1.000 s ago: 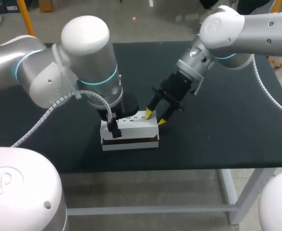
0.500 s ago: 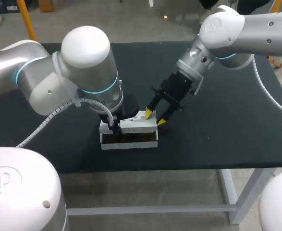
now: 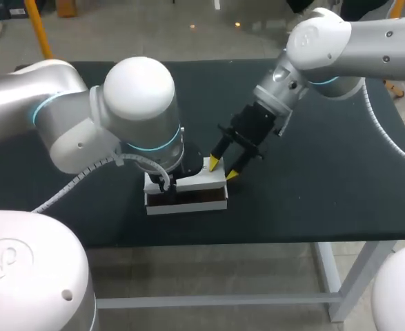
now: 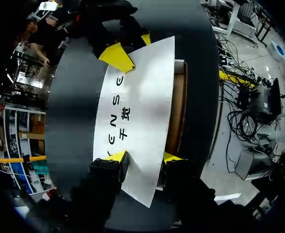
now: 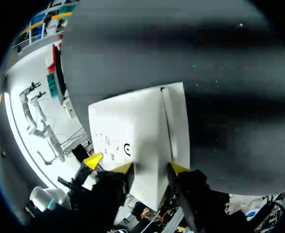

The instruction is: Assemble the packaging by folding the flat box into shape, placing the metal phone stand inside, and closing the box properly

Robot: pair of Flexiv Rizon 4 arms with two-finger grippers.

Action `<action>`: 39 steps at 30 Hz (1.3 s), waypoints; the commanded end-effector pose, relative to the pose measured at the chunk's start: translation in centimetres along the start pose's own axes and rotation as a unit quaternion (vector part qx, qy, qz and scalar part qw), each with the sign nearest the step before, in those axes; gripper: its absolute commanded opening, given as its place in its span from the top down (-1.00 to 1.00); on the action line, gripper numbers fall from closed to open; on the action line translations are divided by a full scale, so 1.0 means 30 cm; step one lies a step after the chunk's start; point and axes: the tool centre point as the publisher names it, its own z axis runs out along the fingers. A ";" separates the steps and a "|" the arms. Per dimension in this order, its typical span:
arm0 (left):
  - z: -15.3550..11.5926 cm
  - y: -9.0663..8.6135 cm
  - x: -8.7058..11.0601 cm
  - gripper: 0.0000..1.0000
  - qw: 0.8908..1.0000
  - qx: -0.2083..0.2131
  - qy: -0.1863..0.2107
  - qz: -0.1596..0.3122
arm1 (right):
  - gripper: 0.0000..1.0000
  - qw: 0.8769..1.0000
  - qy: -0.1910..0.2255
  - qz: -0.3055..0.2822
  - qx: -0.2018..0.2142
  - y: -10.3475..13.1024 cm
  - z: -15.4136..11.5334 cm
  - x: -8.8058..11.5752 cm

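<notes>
The white box (image 3: 187, 204) sits near the table's front edge, its printed lid (image 3: 201, 181) tilted up so the brown inside shows along the front. My left gripper (image 3: 166, 183) is at the box's left end, mostly hidden under its own wrist. In the left wrist view my left gripper (image 4: 143, 157) is part open astride the lid (image 4: 137, 97), one yellow tip on each face. My right gripper (image 3: 223, 169) is at the box's right end. The right wrist view shows my right gripper (image 5: 152, 168) part open astride the lid's right end. I cannot make out the phone stand.
The black table (image 3: 312, 186) is bare to the right of and behind the box. The box is close to the table's front edge (image 3: 257, 238). Both arms meet over it from opposite sides.
My left gripper has narrowed onto the lid's left end, and its wrist has swung right. The lid has gone from partly raised to tilted up further, showing more of the brown inside. The right arm has stayed still.
</notes>
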 end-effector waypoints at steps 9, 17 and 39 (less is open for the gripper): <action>0.019 -0.008 0.029 0.20 1.000 -0.014 -0.019 0.001 | 0.03 1.000 0.000 0.000 0.000 -0.002 0.002 0.001; 0.026 0.005 0.038 0.25 1.000 -0.017 -0.019 0.000 | -0.07 1.000 -0.005 0.000 -0.002 -0.013 0.010 0.000; 0.054 0.017 0.065 0.23 1.000 -0.024 -0.011 0.008 | 0.01 0.999 -0.005 0.001 -0.032 -0.074 -0.034 -0.031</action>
